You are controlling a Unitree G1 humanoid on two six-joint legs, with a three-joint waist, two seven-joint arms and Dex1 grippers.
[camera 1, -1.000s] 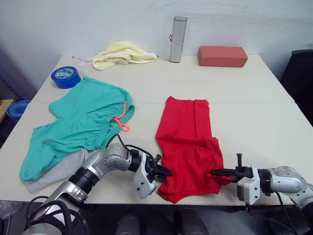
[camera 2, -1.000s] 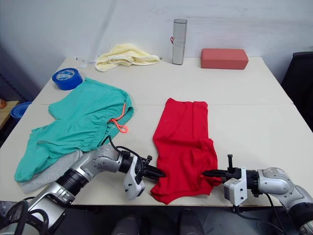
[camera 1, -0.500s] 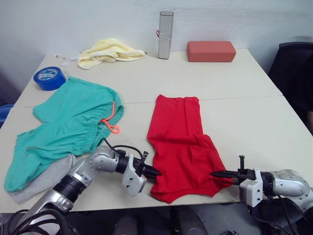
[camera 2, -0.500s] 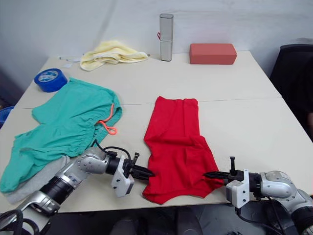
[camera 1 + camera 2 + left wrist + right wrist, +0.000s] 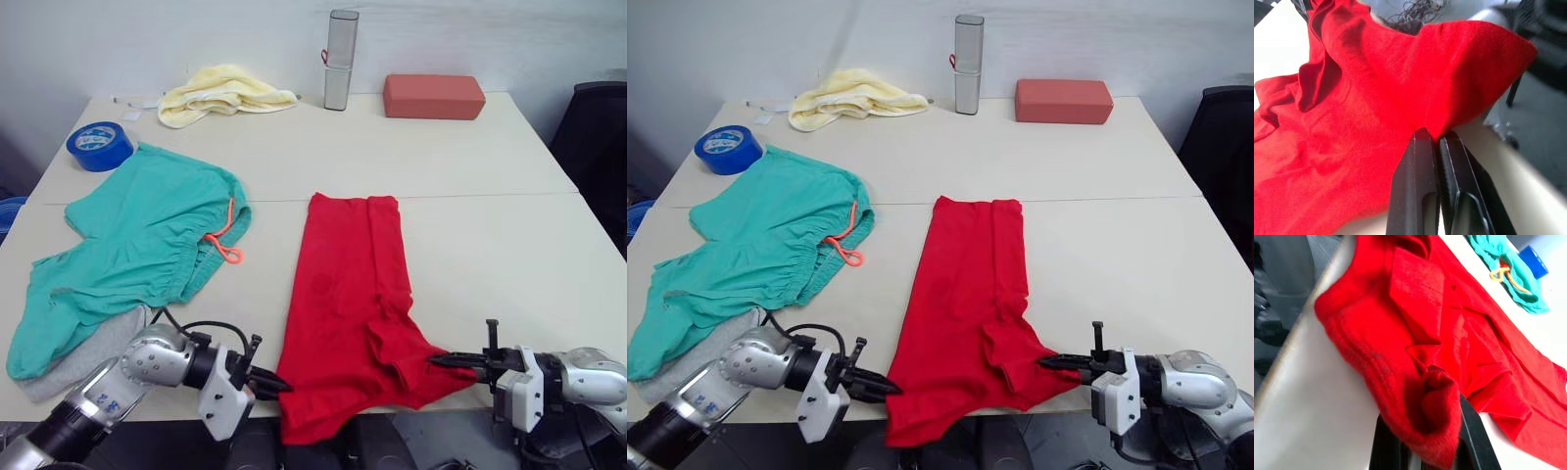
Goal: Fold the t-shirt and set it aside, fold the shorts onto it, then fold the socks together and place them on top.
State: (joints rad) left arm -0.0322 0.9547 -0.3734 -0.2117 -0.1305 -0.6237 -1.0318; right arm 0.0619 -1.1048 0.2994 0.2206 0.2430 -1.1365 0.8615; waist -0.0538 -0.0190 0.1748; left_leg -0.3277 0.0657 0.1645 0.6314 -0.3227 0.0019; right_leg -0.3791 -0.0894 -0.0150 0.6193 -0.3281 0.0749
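Red cotton, the t-shirt (image 5: 351, 304) lies lengthwise on the surface (image 5: 490, 166), right of the teal shorts (image 5: 137, 245), its collar end hanging off the near edge. The left gripper (image 5: 269, 384) pinches one corner of the collar end, fingers (image 5: 1420, 196) pressed together on cloth; the right gripper (image 5: 453, 361) clamps the other. To fold well, both should probably lift together, keep the collar end taut and carry it evenly toward the hem. The cloth looks narrow and rumpled near the right gripper.
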